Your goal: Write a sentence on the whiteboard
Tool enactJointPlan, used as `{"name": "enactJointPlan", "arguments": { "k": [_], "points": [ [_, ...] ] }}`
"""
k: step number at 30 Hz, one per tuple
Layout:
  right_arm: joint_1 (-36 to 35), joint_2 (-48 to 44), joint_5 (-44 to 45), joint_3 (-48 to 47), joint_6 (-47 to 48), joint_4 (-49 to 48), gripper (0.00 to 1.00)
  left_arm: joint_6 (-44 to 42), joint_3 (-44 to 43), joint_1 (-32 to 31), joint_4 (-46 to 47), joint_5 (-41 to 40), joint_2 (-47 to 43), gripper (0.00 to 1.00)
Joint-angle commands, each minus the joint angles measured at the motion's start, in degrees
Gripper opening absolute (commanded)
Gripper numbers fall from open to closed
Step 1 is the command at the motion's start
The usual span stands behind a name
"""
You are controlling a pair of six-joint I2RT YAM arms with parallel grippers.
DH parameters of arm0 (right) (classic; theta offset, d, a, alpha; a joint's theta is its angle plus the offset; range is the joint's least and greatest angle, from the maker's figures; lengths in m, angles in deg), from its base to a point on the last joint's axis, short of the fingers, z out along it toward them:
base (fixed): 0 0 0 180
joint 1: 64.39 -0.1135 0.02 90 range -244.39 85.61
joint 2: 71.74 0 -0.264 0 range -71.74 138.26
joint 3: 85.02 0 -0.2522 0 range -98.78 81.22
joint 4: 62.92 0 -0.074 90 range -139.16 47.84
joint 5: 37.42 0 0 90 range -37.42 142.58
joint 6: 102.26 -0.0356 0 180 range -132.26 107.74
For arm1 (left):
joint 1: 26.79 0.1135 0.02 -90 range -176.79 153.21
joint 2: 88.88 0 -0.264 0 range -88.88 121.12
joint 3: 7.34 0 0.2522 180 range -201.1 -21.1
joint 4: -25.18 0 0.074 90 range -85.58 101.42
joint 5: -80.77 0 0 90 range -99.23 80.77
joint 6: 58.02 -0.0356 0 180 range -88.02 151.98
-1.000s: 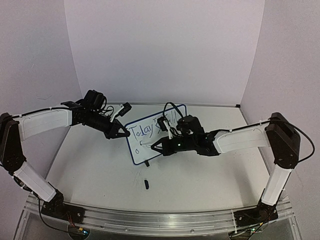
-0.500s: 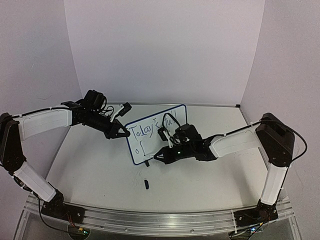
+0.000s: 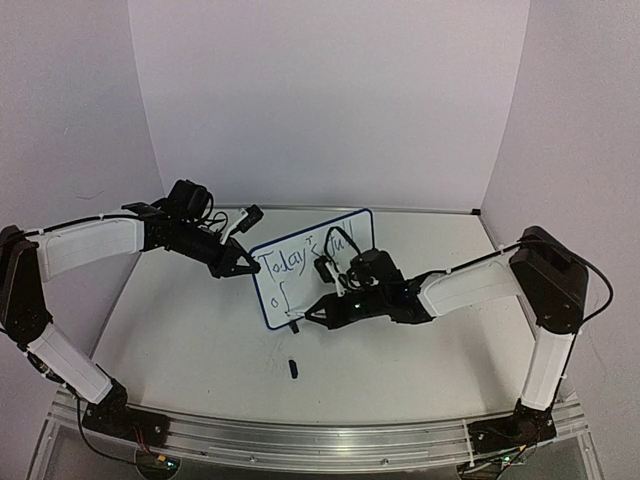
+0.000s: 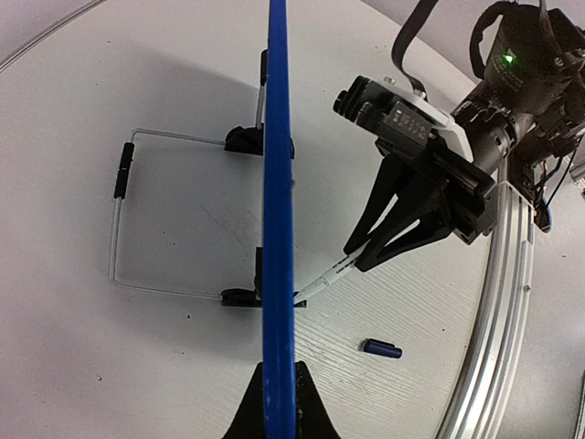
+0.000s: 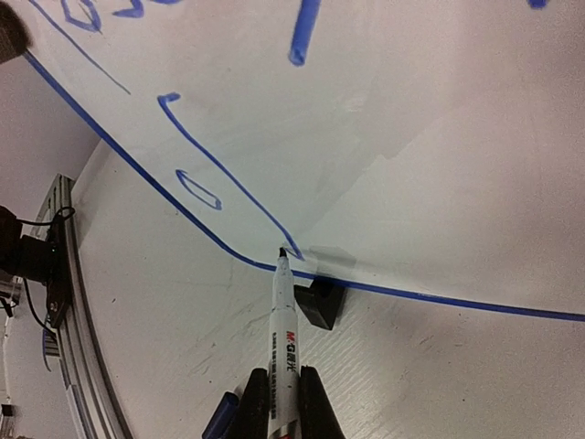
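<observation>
White tabletop [image 3: 200, 340]; blue-rimmed whiteboard [image 3: 312, 282], unfinished sentence [image 3: 282, 262]

Illumination in the top external view is even and diffuse; the walls [image 3: 320, 100] carry a lilac cast and the arms throw only faint, soft-edged shadows on the tabletop [image 3: 200, 340]. Fine detail in this view is slightly soft. In the left wrist view the whiteboard [image 4: 277, 183], seen edge-on, casts a broad grey shadow over the side holding the wire stand [image 4: 114, 238]. Wide-angle distortion bows the rail [image 4: 498, 302] at the right edge. In the right wrist view the marker [image 5: 283, 338] is sharp, with legible print. The upper strokes of the sentence [image 5: 304, 32] are blurred, and a pale reflection band crosses the glossy board surface.
</observation>
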Motion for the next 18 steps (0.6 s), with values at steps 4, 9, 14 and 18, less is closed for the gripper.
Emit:
{"name": "enactJointPlan", "arguments": {
  "k": [4, 9, 14, 18],
  "points": [
    [-0.2, -6.5, -3.0, 0.8, -2.5, -6.7, 0.0, -0.7, -0.6, -0.9, -3.8, -1.2, 1.4, 0.0],
    [-0.2, -5.4, -1.6, 0.4, -2.3, -6.3, 0.0, -0.7, -0.6, -0.9, -3.8, -1.3, 1.3, 0.0],
    [-0.2, -3.7, -0.9, -0.3, -2.3, -5.8, 0.0, -0.7, -0.6, -0.9, -3.8, -1.2, 1.4, 0.0],
    [-0.2, -3.3, -0.2, -0.4, -2.0, -5.2, 0.0, -0.7, -0.6, -0.9, -3.9, -1.2, 1.5, 0.0]
  ]
}}
